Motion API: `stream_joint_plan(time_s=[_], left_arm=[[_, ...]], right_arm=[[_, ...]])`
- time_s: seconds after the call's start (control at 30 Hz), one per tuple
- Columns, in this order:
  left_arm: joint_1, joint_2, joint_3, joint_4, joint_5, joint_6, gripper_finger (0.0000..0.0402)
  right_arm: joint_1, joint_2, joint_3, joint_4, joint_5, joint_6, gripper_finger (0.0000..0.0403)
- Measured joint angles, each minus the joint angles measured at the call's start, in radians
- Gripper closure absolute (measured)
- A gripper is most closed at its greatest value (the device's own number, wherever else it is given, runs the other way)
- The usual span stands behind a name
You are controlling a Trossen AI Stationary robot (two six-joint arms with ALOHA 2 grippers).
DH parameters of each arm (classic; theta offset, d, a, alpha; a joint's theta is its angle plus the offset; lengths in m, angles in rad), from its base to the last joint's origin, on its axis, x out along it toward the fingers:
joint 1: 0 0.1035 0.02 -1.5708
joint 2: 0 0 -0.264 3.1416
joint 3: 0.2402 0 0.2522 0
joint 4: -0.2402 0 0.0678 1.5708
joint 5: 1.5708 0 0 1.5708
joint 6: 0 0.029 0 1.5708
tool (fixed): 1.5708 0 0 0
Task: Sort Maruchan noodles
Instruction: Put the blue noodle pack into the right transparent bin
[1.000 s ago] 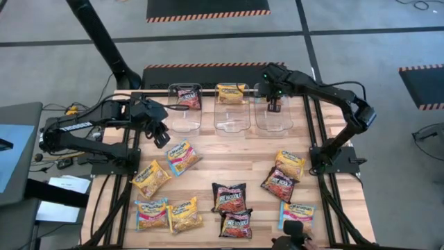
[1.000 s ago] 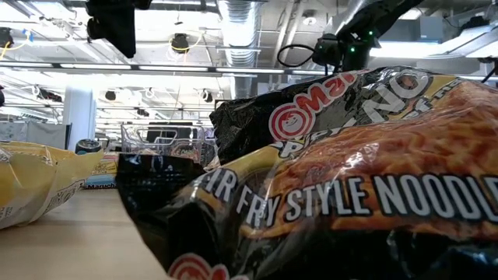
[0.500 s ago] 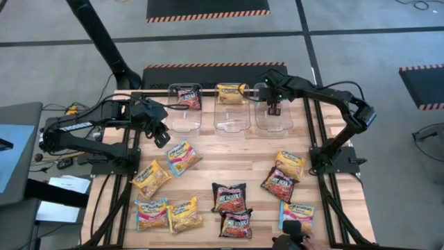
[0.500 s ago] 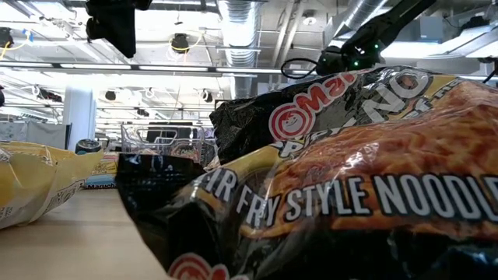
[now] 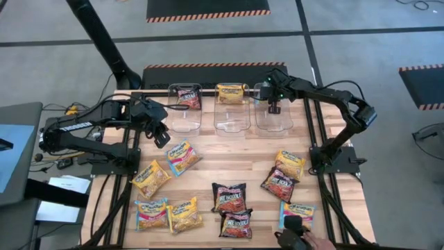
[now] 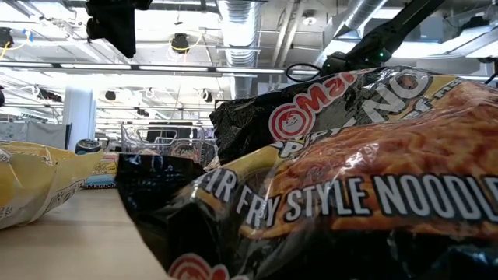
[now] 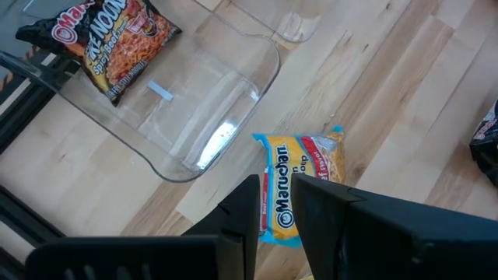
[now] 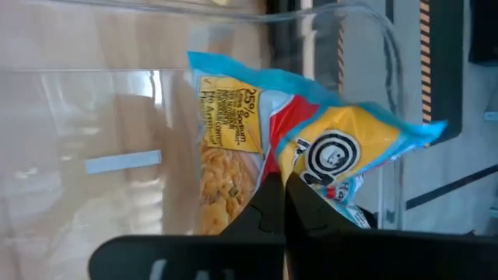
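Observation:
Three clear tubs stand along the far edge. The left tub [image 5: 182,119] holds a dark red packet [image 5: 187,96]; the middle tub [image 5: 231,118] holds a yellow one [image 5: 231,92]. My right gripper [image 5: 274,105] hangs over the right tub [image 5: 263,121], shut on a blue-yellow packet [image 8: 257,124]. Loose packets of all three colours lie flat across the near half of the table. My left gripper [image 5: 161,135] waits above the wood beside the left tub, its fingers a narrow gap apart over a blue-yellow packet [image 7: 299,175], touching nothing. My right gripper pinches the blue-yellow packet between its two fingers at a creased part near its middle [image 8: 299,167], coming from above and pointing down. The packet bends either side of the fingers and hangs inside the right tub's walls [image 8: 93,117]. I cannot tell whether it touches the floor.
Dark packets [image 5: 229,196] [image 5: 237,223] [image 5: 279,182] lie near the middle and right; yellow ones [image 5: 151,177] [image 5: 289,163] and blue ones [image 5: 151,212] [image 5: 297,212] lie around them. A person's hand [image 5: 316,241] with a dark object shows at the near edge. One dark packet [image 6: 350,179] fills the low view.
My right arm has sunk toward the right tub and dropped behind the dark packet in the low view. Its gripper stays shut on the blue-yellow packet over that tub. The hand at the near edge has shifted a little.

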Motion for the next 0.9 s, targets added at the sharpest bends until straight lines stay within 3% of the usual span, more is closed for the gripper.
stream_joint_plan(time_s=[0.53, 0.9], left_arm=[[0.0, 0.0, 0.0, -0.001, 0.008, -0.036, 0.034], [0.0, 0.0, 0.0, -0.001, 0.008, -0.05, 0.034]], right_arm=[[0.002, 0.075, 0.001, -0.002, 0.011, 0.02, 0.0386], [-0.003, 0.075, 0.001, -0.004, 0.068, 0.022, 0.0314]])
